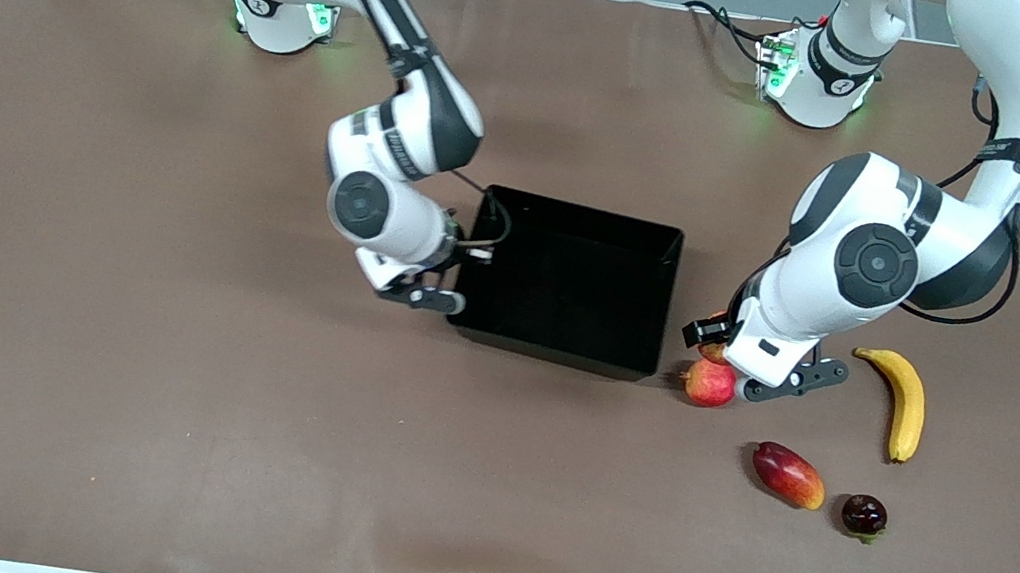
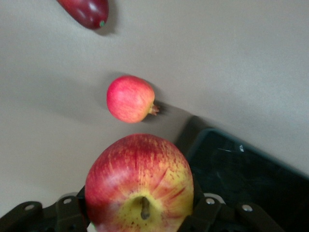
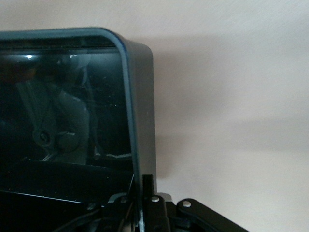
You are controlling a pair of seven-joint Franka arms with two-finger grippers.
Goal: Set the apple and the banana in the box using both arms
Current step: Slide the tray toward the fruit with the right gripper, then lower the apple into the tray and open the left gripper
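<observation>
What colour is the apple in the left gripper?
Red with yellow streaks around the stem; the apple shows best in the left wrist view.

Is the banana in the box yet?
No, the banana lies on the table toward the left arm's end, apart from the box, which holds no fruit.

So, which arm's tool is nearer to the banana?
Left. The left tool holds the apple beside the banana; the right tool grips the box wall at the right arm's end.

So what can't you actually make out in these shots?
- Front view: the apple is mostly hidden by the left gripper.
- Right wrist view: the right gripper, shut on the box wall, is cut off by the edge.
- Left wrist view: the banana is out of frame.
</observation>
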